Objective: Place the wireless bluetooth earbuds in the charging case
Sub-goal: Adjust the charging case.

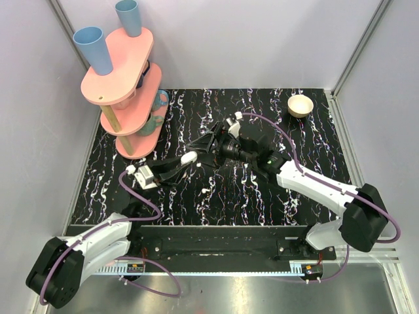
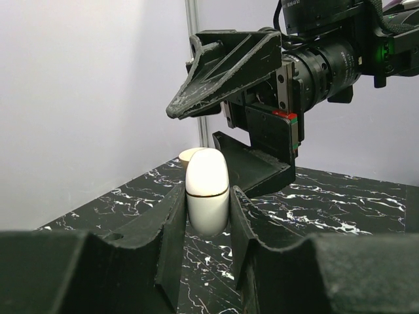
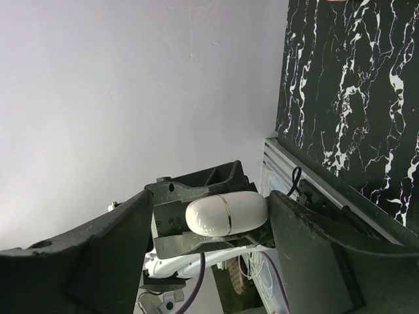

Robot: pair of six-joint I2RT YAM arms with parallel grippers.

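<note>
Left gripper (image 2: 207, 204): clamped on the charging case (image 2: 207, 190), one finger (image 2: 171, 226) pressed against each side of it.
Right gripper (image 3: 213, 204): spread wide, with one finger above the case and one behind it in the left wrist view. A gap shows on at least one side, so it has no grip.
Charging case position: held off the table (image 1: 262, 196) near its centre, between the tips of both grippers.
Charging case state: the lid is shut and the thin gold seam line is unbroken around the white shell. Its contents are hidden.
Earbud (image 1: 205, 190): one tiny white piece lies on the table, on the near side of the case and outside it.
Second earbud: it cannot be told from the table's white veining.
Bowl (image 1: 300, 105): cream, upright at the far right of the table, well apart from both grippers.
Rack (image 1: 121, 62): pink and tiered, at the far left corner.
Blue cups (image 1: 93, 49): two stand on the top tier, mouths up. Their contents cannot be told.
Teal cup (image 1: 159, 104): sits on a lower tier, partly hidden.
</note>
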